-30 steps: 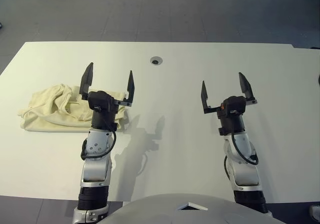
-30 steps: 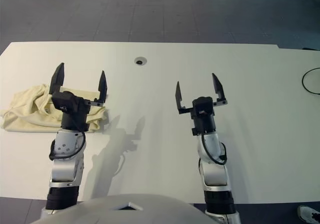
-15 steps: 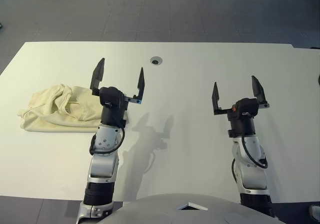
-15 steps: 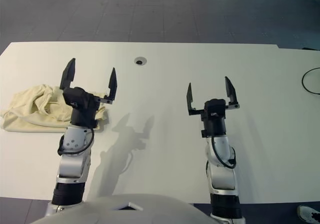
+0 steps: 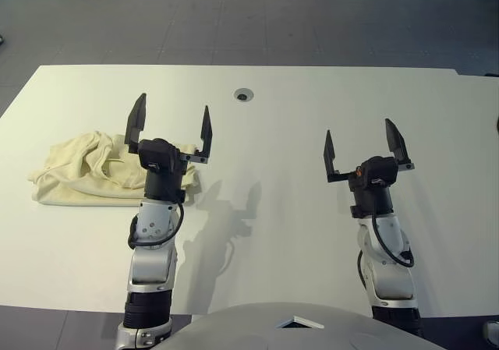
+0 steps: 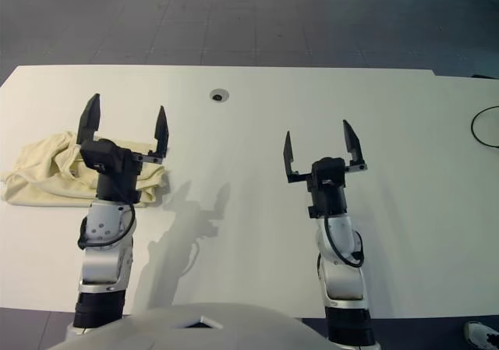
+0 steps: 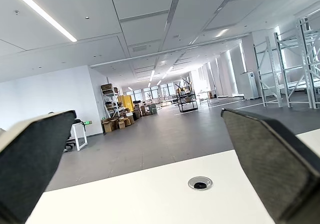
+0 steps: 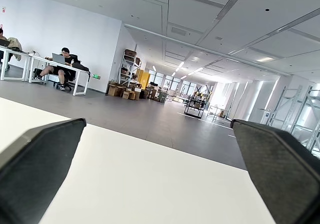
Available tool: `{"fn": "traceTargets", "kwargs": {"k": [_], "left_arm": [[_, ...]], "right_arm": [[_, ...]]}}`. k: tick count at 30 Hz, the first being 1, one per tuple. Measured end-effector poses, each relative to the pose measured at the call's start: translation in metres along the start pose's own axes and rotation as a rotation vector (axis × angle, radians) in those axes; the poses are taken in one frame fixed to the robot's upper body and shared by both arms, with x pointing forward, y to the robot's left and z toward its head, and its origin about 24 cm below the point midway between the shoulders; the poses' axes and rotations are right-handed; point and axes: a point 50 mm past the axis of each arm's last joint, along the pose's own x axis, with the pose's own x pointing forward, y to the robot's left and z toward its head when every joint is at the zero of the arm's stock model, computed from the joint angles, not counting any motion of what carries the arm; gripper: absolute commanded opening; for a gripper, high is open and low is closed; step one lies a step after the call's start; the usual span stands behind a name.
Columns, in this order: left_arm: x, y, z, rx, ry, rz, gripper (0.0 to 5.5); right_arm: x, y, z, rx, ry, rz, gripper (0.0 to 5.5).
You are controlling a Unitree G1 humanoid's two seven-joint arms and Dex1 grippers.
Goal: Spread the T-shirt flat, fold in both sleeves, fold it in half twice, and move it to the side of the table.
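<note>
A pale cream cotton T-shirt (image 5: 82, 172) lies in a rumpled, roughly folded bundle near the left edge of a white rectangular table (image 5: 312, 81), about midway between its near and far edges. The left gripper (image 5: 173, 107) is raised just beside the shirt's right end, black fingers spread wide and holding nothing. The right gripper (image 5: 359, 129) stands over the table's right half, also wide open and empty. A small round metal cable port (image 5: 243, 95) sits near the far edge.

1 round hole (image 5: 243, 95), perhaps a grommet, before grey floor (image 5: 234, 22).
</note>
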Motion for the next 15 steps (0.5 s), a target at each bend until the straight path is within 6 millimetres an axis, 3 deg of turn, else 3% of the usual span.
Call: {"fn": "traceTargets", "kwargs": {"k": [15], "left_arm": [[-0.002, 0.0041, 0.0078, -0.01, 0.005, 0.023, 5.4]], "right_arm": [[-0.0037, 0.0004, 0.006, 0.002, 0.012, 0.01, 5.39]]}}
